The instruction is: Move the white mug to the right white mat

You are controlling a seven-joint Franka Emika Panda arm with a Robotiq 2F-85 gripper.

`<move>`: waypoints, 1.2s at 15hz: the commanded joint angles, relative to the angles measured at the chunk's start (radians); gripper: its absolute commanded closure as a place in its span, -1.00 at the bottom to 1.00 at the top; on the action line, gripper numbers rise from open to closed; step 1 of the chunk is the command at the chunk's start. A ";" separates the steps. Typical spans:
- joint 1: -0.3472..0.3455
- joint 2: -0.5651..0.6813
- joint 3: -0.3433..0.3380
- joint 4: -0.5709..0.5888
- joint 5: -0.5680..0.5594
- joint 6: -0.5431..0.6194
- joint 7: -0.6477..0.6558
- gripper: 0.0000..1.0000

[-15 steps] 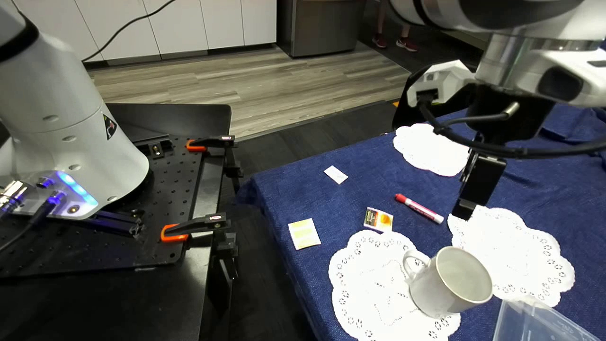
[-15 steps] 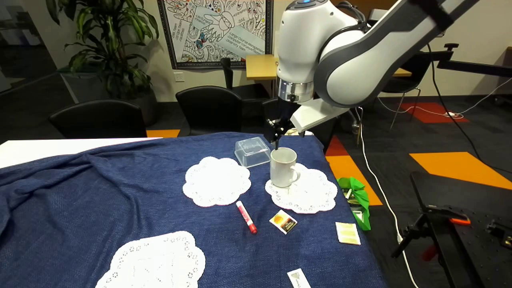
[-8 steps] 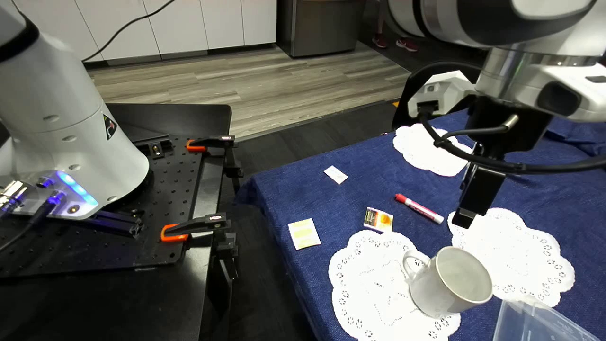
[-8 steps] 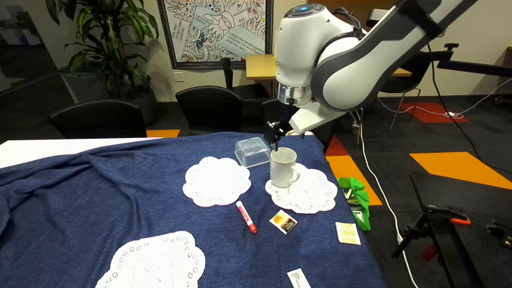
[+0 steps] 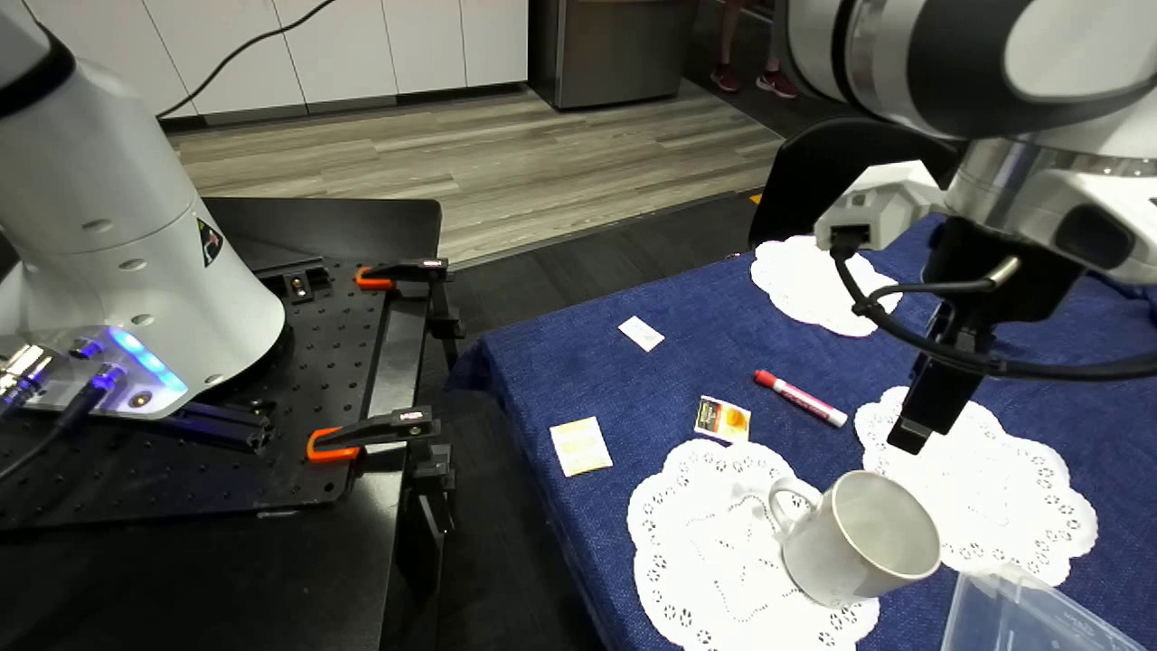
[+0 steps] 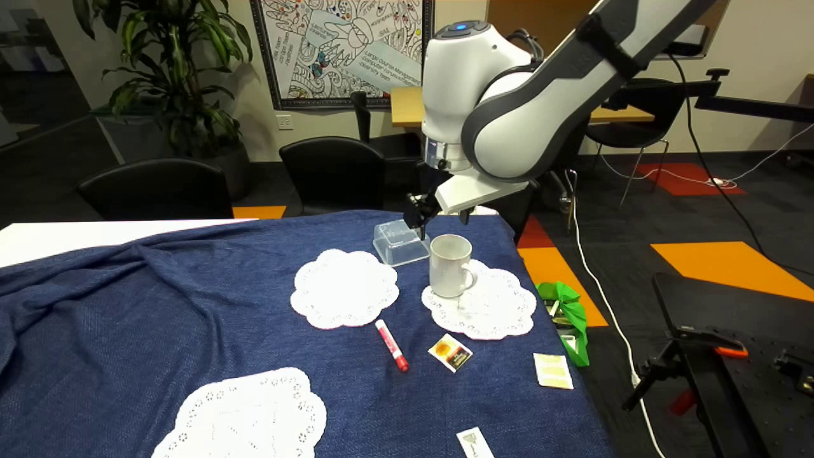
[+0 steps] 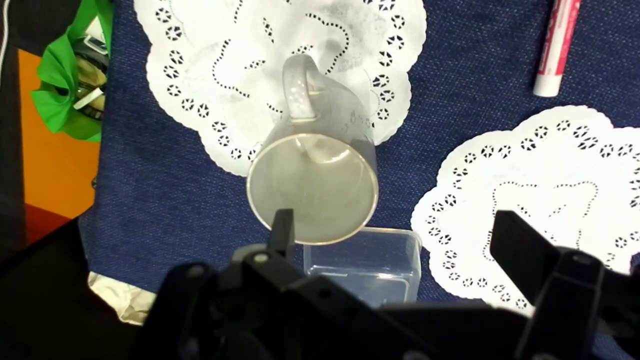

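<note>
The white mug stands upright near the edge of a lace doily. It shows in both exterior views and the wrist view. The right white mat, a bare twin doily, lies beside it, to the right in this exterior view. It also shows in an exterior view and the wrist view. My gripper is open and empty, above and apart from the mug. In the wrist view one fingertip overlaps the mug's mouth and the other overlaps the bare mat.
A clear plastic box sits beside the mug and bare mat. A red marker, a tea packet, a yellow packet and a small white packet lie on the blue cloth. Another white lobed piece lies farther off.
My gripper has come down and shifted sideways, rightward in one exterior view and leftward in the other. The mug and doilies have not moved.
</note>
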 commanded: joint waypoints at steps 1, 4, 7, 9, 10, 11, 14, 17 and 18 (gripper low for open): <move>-0.002 0.113 -0.010 0.128 0.056 -0.021 -0.027 -1.00; -0.004 0.194 -0.015 0.203 0.083 -0.026 -0.029 -1.00; -0.011 0.255 -0.015 0.261 0.113 -0.042 -0.036 -1.00; -0.017 0.288 -0.013 0.288 0.129 -0.045 -0.041 -1.00; -0.019 0.303 -0.013 0.300 0.137 -0.048 -0.041 -1.00; -0.022 0.315 -0.014 0.311 0.145 -0.051 -0.043 -1.00; -0.026 0.347 -0.017 0.339 0.157 -0.068 -0.041 -1.00; -0.029 0.373 -0.018 0.362 0.163 -0.083 -0.041 -0.93; -0.028 0.380 -0.021 0.367 0.164 -0.085 -0.038 -0.46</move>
